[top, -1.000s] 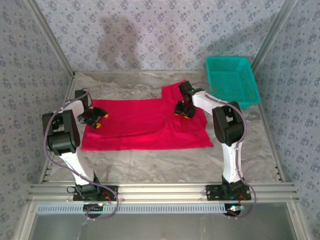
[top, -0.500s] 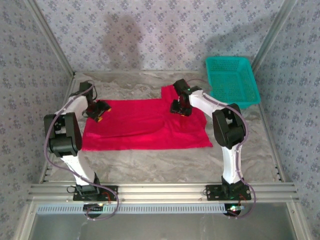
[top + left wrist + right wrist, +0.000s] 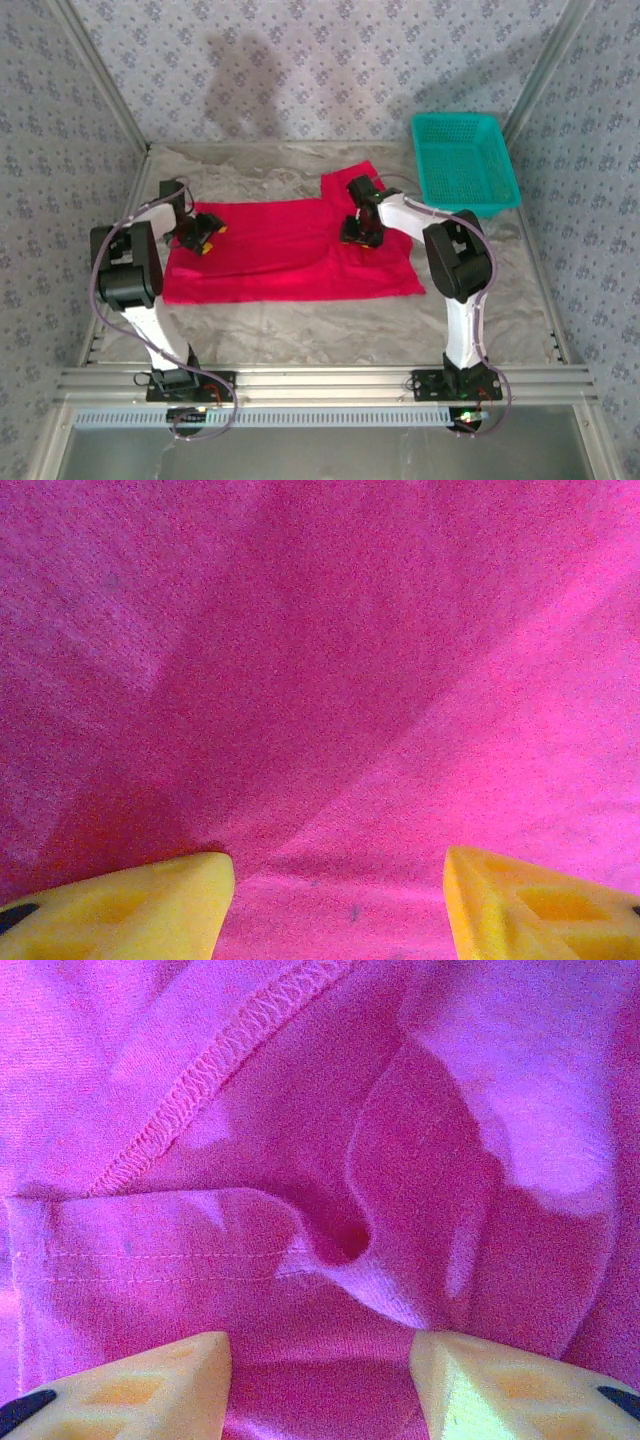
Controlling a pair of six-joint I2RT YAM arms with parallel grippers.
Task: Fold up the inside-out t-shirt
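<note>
Top external view: inside-out t-shirt [image 3: 285,255] lies folded in half lengthwise across the mid tabletop [image 3: 300,330], one sleeve poking toward the far side, teal basket [image 3: 465,160] near its far right corner. Left jaws sit low over the shirt's far left corner, yellow fingers [image 3: 130,905] parted about halfway, smooth cloth showing between them, nothing pinched. Right jaws hang over a seam and a raised wrinkle near that sleeve, fingers [image 3: 500,1385] likewise parted, gripping nothing.
</note>
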